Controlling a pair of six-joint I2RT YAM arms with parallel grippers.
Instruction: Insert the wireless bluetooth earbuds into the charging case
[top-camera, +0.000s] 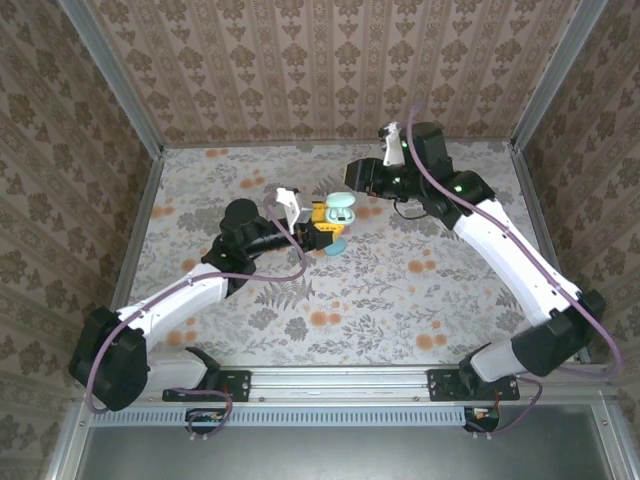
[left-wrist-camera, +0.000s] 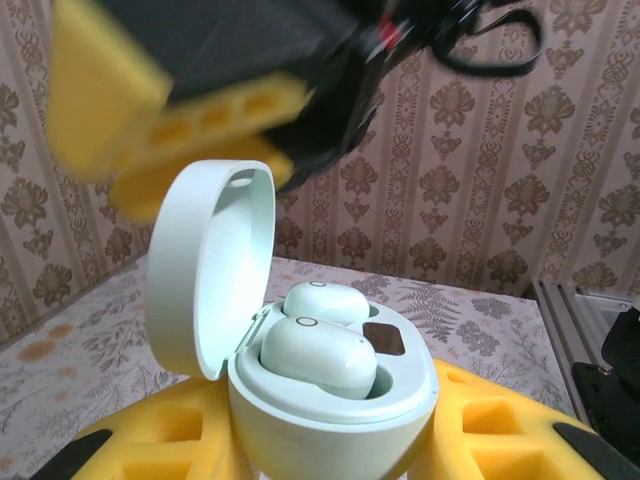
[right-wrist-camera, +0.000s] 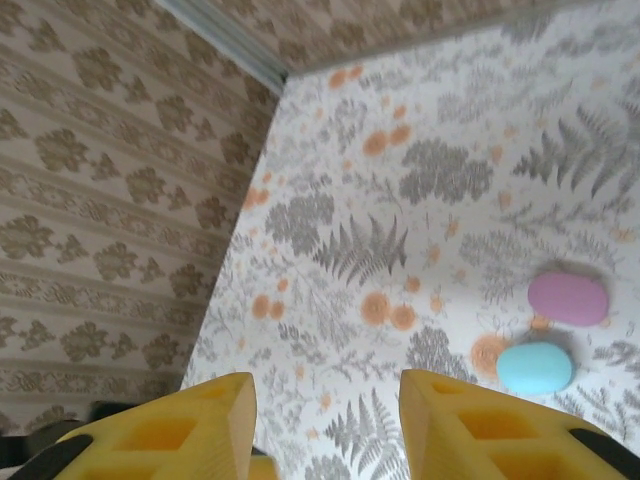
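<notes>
A: The pale mint pebble-shaped plastic charging case (left-wrist-camera: 330, 415); do the buds match?
B: Yes, small rounded mint-white plastic earbuds (left-wrist-camera: 318, 355); table (right-wrist-camera: 350, 170) grey ferns, orange flowers; papered walls (right-wrist-camera: 100, 150) brown damask.

No legible text anywhere

The walls (top-camera: 330, 70) all around have brown paper with a leafy pattern on it. The table (top-camera: 400, 290) is flat, with a pale mat of grey ferns and orange flowers. Grey metal posts (top-camera: 112, 80) stand in the back corners. A metal rail (top-camera: 340, 378) runs along the near edge. The light is soft.
</notes>
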